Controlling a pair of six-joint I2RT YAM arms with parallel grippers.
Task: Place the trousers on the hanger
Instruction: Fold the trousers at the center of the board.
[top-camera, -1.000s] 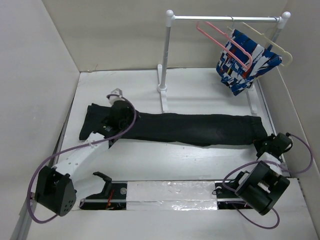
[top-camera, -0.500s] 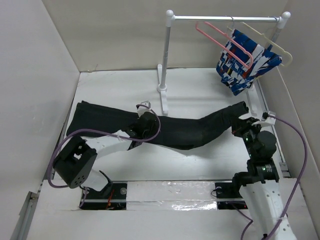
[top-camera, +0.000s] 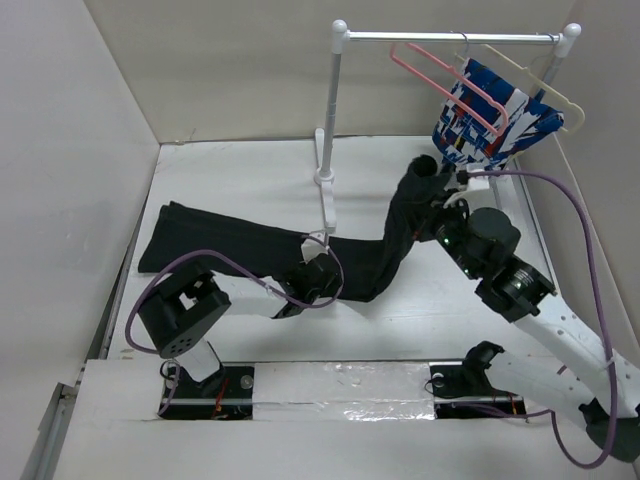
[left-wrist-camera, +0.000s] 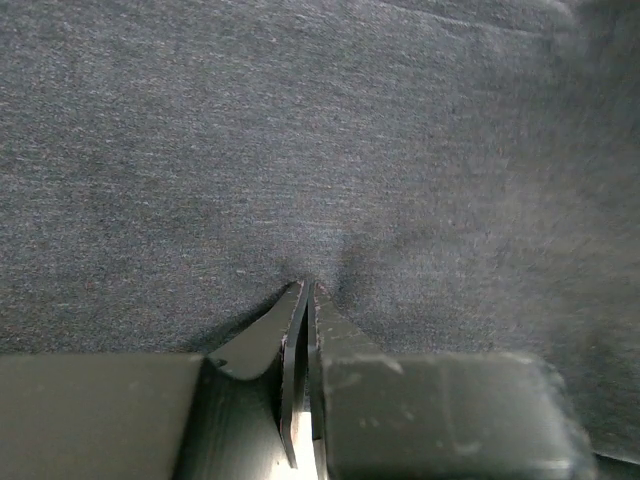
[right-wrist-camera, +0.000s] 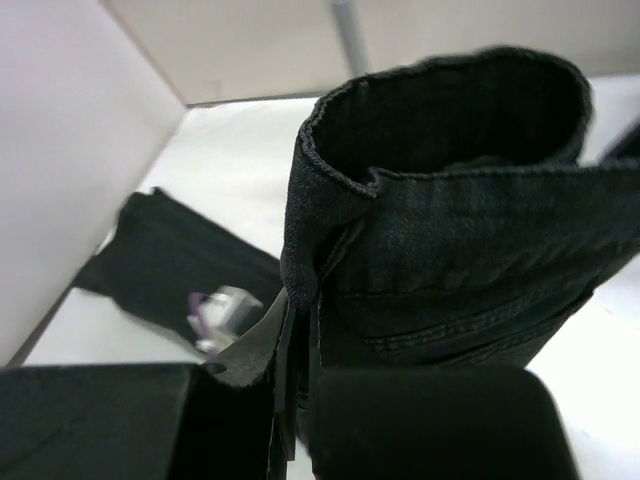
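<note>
The black trousers lie across the table from the far left to the middle. Their right end rises steeply to my right gripper, which is shut on it and holds it up just below the pink hanger on the rail. In the right wrist view the fingers clamp the edge of the cloth's open end. My left gripper rests on the trousers' middle. In the left wrist view its jaws are shut, with the tips pressed into puckered dark cloth.
A white rack stands at the back with a post and a top rail. A cream hanger on the rail carries a blue, white and red patterned garment. White walls close in the left, back and right.
My right gripper has lifted the trousers' right end off the table, up and back toward the rail. My left gripper has moved right along the trousers to their middle.
</note>
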